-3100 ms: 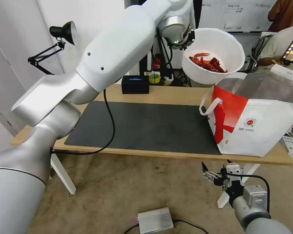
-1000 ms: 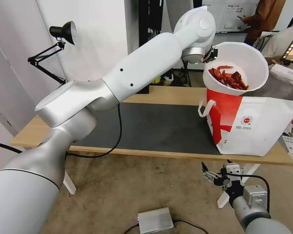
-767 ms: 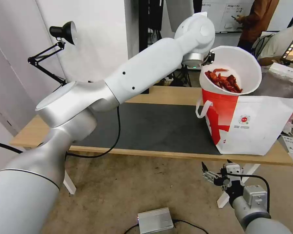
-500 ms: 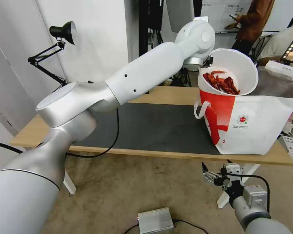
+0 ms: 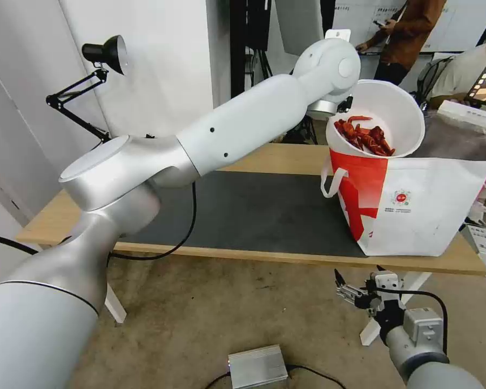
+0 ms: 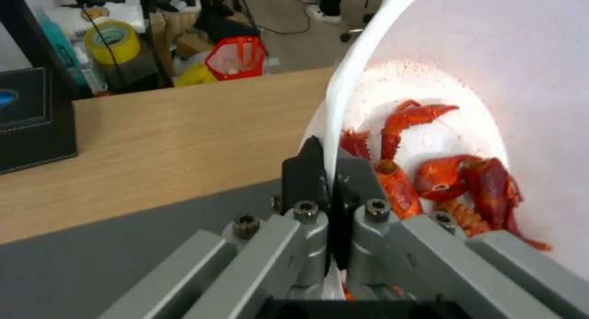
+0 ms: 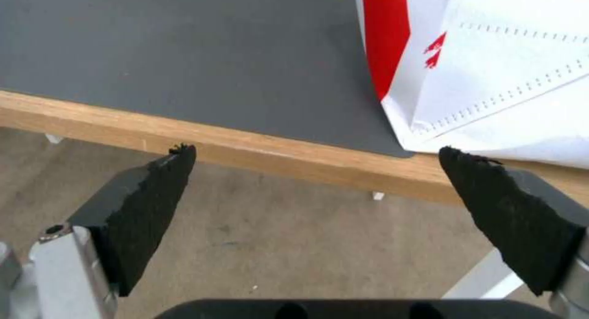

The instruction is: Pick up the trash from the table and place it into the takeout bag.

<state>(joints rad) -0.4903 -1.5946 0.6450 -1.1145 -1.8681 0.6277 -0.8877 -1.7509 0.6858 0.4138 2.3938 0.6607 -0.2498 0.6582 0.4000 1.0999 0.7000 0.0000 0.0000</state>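
Two grippers to account for, nearest first. My right gripper [image 5: 356, 294] hangs parked low, below and in front of the light-wood table [image 5: 286, 256] edge, its black wedge pads spread wide and holding nothing.

Farther out, my left gripper [image 6: 334, 190] is pinched tight on the thin rim of the white round plastic bowl of red crayfish shells [image 5: 380, 116], one pad inside the wall and one outside. From that grip the bowl extends away to the right, tilted, its smooth wall curving up and the glossy, knobbly shells [image 6: 454, 176] heaped in the low side. Its base sits at the mouth of the big boxy white-and-red takeout bag [image 5: 416, 208], directly beneath the bowl and just beyond the dark grey mat [image 5: 243, 210]. The bag's stiff coated paper stands upright; I judge the drop runs straight down from the gripper.
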